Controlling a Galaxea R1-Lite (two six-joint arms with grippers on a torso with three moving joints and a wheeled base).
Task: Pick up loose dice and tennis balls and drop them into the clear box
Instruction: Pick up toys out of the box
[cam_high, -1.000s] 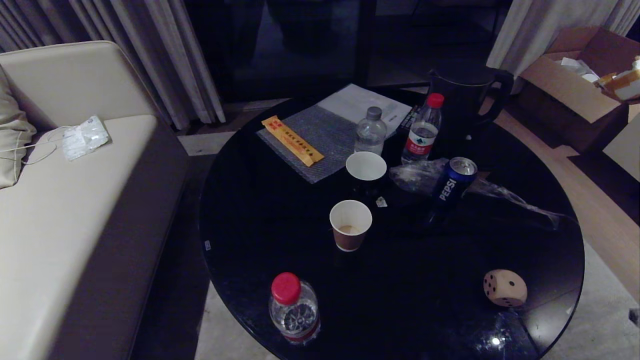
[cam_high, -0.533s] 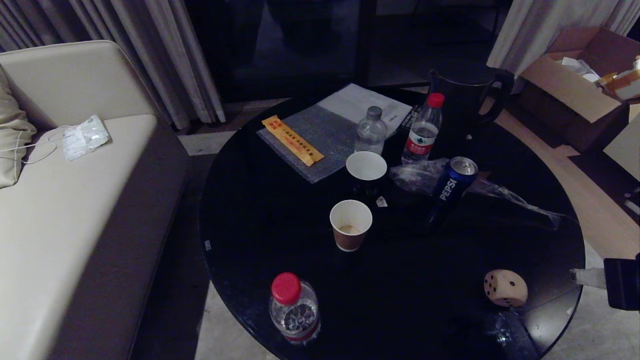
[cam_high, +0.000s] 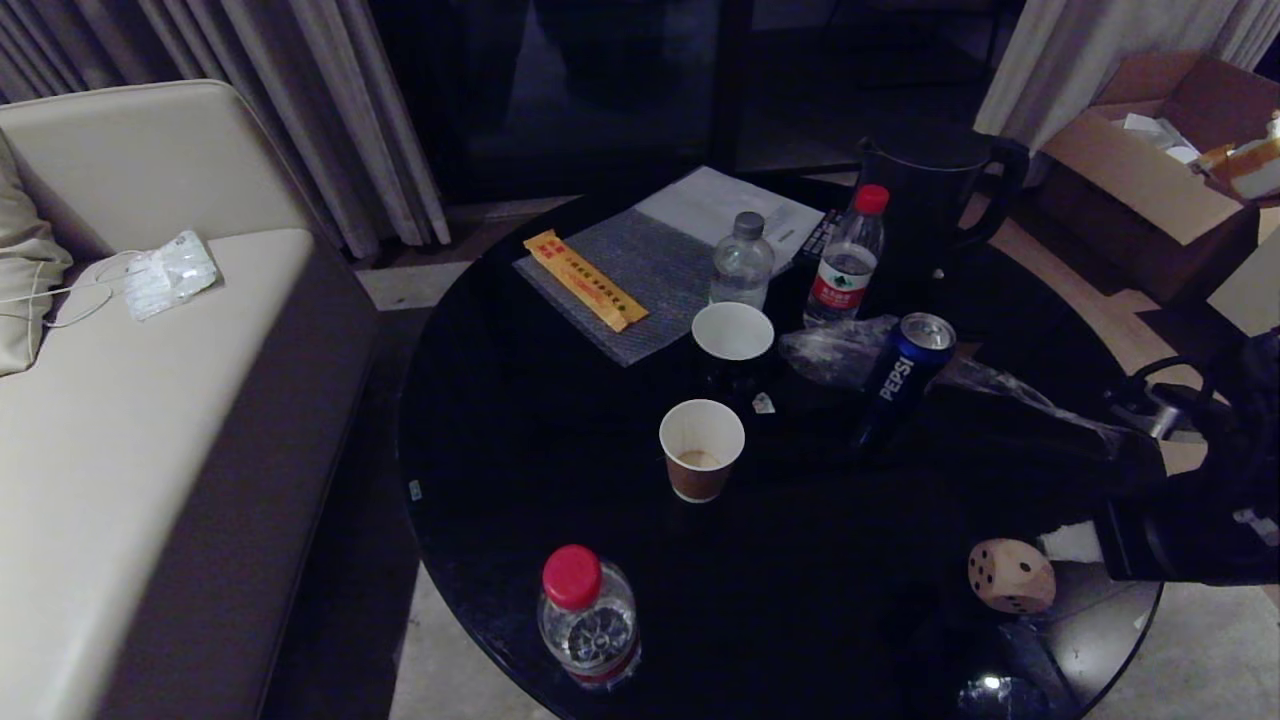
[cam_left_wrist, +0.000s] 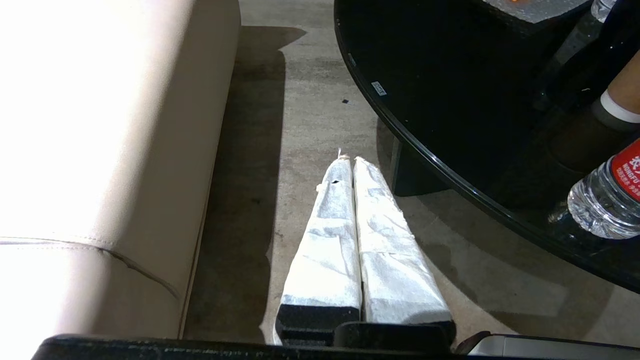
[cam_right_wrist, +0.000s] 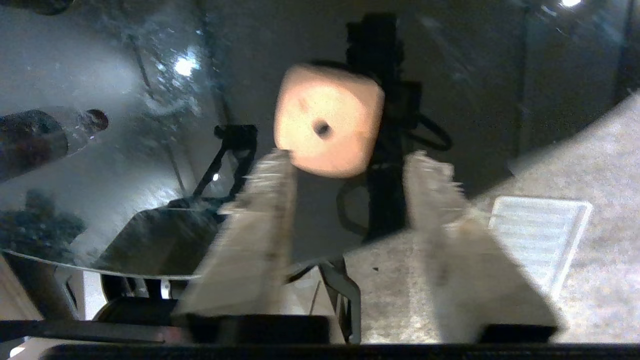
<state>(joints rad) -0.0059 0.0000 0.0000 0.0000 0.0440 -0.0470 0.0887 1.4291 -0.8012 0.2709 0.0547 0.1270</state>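
— Anything crowding the cream die (cam_high: 1011, 576)?
— No. It sits alone near the edge of the black table (cam_high: 520, 470), bare top all round.
— And farther in?
— Paper cups (cam_high: 702, 449), a Pepsi can (cam_high: 903, 375) and bottles (cam_high: 843, 260) cluster mid-table, well apart from it.

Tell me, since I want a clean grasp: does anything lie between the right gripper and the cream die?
Nothing: in the right wrist view only bare black tabletop separates the open right gripper from the cream die.
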